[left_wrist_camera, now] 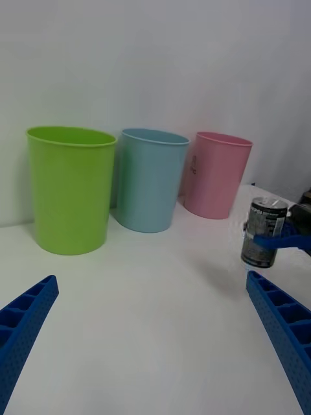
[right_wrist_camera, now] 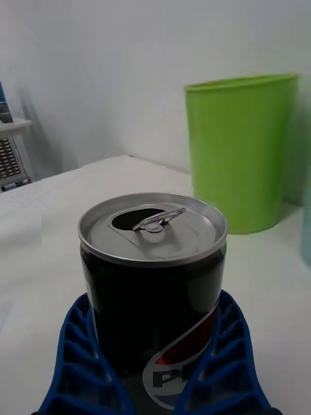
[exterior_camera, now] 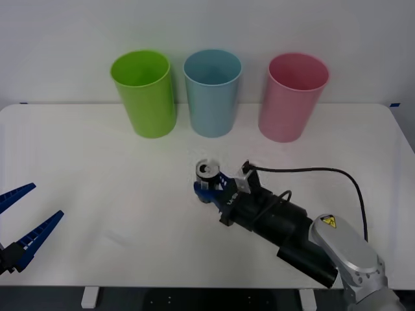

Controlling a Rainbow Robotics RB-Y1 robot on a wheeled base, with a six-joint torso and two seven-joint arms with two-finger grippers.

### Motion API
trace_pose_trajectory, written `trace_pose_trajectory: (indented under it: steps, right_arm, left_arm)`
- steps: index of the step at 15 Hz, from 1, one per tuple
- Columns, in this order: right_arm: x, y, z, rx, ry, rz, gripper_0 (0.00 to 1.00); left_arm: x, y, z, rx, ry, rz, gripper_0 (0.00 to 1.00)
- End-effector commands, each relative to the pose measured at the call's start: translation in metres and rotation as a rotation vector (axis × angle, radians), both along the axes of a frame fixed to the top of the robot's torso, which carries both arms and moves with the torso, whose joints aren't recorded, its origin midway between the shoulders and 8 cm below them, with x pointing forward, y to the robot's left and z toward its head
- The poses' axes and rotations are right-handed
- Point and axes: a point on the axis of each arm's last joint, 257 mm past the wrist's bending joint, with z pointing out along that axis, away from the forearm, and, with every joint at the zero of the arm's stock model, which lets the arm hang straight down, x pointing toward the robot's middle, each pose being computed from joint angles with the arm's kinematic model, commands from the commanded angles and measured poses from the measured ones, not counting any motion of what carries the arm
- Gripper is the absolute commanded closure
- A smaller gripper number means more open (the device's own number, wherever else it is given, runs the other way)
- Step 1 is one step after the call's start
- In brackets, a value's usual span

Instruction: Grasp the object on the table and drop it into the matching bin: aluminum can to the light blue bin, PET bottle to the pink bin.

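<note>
The aluminum can [exterior_camera: 207, 171] is held upright in the air above the middle of the white table [exterior_camera: 97, 162], silver top and pull-tab up. My right gripper [exterior_camera: 206, 188] reaches in from the lower right and is shut on the can's dark body. In the right wrist view both blue fingers [right_wrist_camera: 84, 350] press against the sides of the can [right_wrist_camera: 152, 259]. The left wrist view shows the can [left_wrist_camera: 264, 232] with a blue finger across it. The light blue bin [exterior_camera: 212, 97] stands behind the can, the pink bin [exterior_camera: 290, 100] to its right. My left gripper [exterior_camera: 47, 201] waits open at the table's left front.
A lime green bin [exterior_camera: 146, 97] stands left of the light blue one in the row at the table's far edge. A black cable loops from the right wrist over the table. The table's left half is bare white surface in front of the bins.
</note>
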Motion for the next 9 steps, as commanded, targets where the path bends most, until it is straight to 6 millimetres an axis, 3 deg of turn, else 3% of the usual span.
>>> trace_pose_trajectory:
  steps: [1, 9]
  right_arm:
    - [0.008, -0.012, 0.027, 0.056, 0.003, -0.018, 1.00]
    - [0.017, -0.045, 0.116, 0.233, 0.010, -0.034, 1.00]
  left_arm:
    - [0.000, 0.000, 0.000, 0.000, 0.000, 0.000, 0.00]
    - [0.000, 0.000, 0.000, 0.000, 0.000, 0.000, 0.00]
